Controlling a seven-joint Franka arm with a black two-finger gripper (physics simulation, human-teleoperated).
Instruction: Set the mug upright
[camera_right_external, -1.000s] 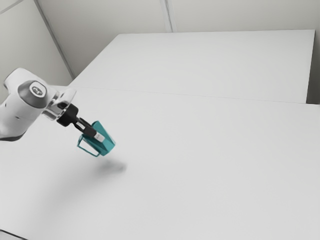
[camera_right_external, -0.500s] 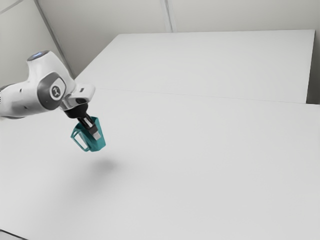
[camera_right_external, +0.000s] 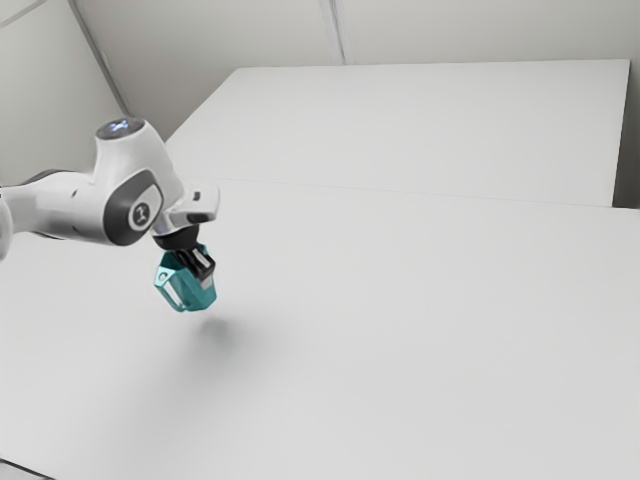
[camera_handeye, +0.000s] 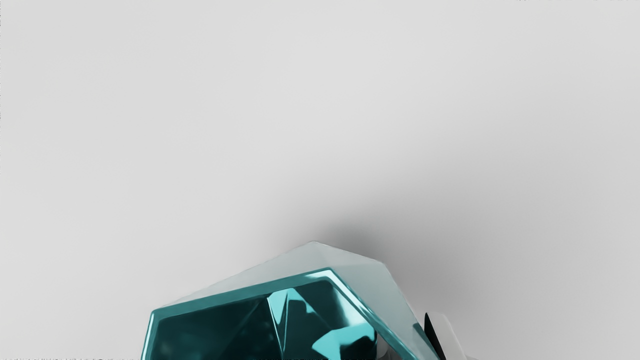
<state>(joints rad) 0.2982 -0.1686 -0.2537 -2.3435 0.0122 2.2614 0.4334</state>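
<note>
- At the near end, my gripper (camera_right_external: 203, 276) is clamped on one wall of the mug (camera_right_external: 186, 286); in the wrist view one of the fingers (camera_handeye: 447, 336) stands outside that wall, with what looks like the other's tip just inside the mouth.
- The mug hangs from my grip, its bulk off to one side of the fingers rather than centred between them – so its weight may make it swing or slip as I turn it.
- The rim (camera_handeye: 240, 296) is the part closest to my palm, and the mouth opens back toward the hand; the base (camera_right_external: 193, 308) lies farthest from me, beyond the fingertips.
- That long axis is what the next move turns on: it runs down from mouth to base, but leans, the base carried toward the exterior view's right. I judge only a modest tilt of the wrist is needed to bring it plumb.
- I can't tell exactly how the handle sits against the pinch, so I'd mind its clearance while turning.
- Farther down, the mug's soft shadow (camera_right_external: 214, 335) falls on the table (camera_right_external: 400, 330), apart from the base – the mug is held in the air, and once level it wants lowering until the base meets the surface flat, before I let go.
</note>
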